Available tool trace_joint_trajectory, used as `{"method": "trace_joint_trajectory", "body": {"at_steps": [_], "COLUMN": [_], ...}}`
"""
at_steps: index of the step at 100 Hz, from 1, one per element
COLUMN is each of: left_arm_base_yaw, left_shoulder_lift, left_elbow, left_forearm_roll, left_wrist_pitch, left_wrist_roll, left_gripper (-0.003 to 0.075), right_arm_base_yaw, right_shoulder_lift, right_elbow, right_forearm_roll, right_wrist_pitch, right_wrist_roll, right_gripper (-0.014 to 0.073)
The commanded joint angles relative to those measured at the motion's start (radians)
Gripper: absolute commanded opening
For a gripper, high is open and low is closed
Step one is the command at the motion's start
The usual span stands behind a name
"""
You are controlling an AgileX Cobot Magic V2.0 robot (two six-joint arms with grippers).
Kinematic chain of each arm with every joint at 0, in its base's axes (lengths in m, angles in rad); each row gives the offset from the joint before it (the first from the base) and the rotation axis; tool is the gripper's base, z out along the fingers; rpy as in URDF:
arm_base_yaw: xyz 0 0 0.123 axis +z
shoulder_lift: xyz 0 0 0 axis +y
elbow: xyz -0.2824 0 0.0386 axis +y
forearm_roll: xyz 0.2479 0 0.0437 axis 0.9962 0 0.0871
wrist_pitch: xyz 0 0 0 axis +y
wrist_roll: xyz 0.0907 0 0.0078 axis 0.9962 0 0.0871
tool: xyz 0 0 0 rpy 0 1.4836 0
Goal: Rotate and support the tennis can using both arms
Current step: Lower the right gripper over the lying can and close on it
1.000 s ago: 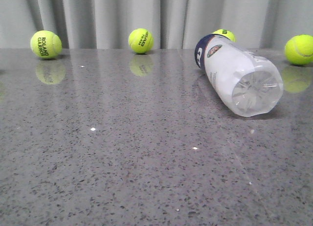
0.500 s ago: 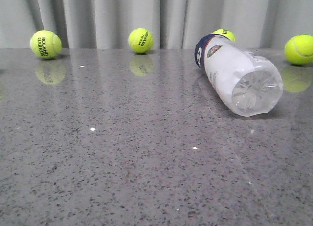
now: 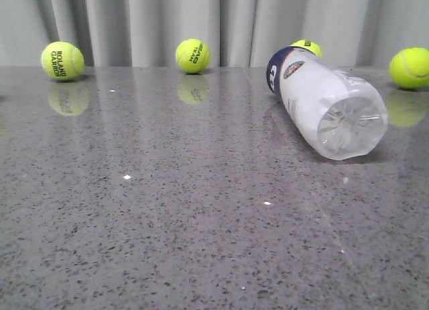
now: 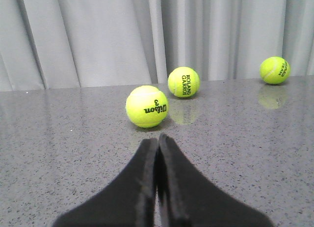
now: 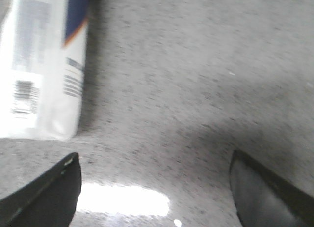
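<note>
Nothing has shifted over the last second: your can (image 3: 322,102) lies on its side on the tabletop (image 3: 167,209) exactly as before, untouched. Your left hand (image 4: 158,153) is closed and empty, well away from the can, facing three balls. Your right hand (image 5: 152,187) hovers spread wide beside the can, so rotation hasn't begun.
</note>
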Motion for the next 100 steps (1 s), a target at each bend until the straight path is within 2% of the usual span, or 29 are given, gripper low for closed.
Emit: {"method": "trace_joint_trajectory", "body": {"at_steps": [1,26,53,74,100], "left_arm_base_yaw": [-0.004,-0.004,-0.004,-0.004,-0.004], "left_shoulder_lift": [-0.033,-0.033,-0.033,-0.033,-0.033], "left_elbow": [0.045,0.045,0.045,0.045,0.045], "left_forearm_roll": [-0.003,-0.003,-0.003,-0.003,-0.003], "left_wrist_pitch": [-0.086,-0.086,-0.086,-0.086,-0.086], "left_wrist_roll": [-0.011,-0.011,-0.011,-0.011,-0.011], "left_gripper": [-0.0020,-0.0020,-0.0020,-0.0020,-0.0020], "right_arm_base_yaw": [0.049,0.185,0.238,0.238,0.238], "right_shoulder_lift": [0.056,0.297,0.527,0.647,0.725], "right_elbow": [-0.091,-0.323,-0.522,-0.588,-0.588], "right_forearm_roll": [0.022,0.023,0.023,0.025,0.025], "right_wrist_pitch": [-0.022,0.013,0.059,0.088,0.084], "right_wrist_roll": [-0.014,0.046,0.156,0.205,0.222], "right_gripper": [0.0612,0.0612,0.0612,0.0612,0.0612]}}
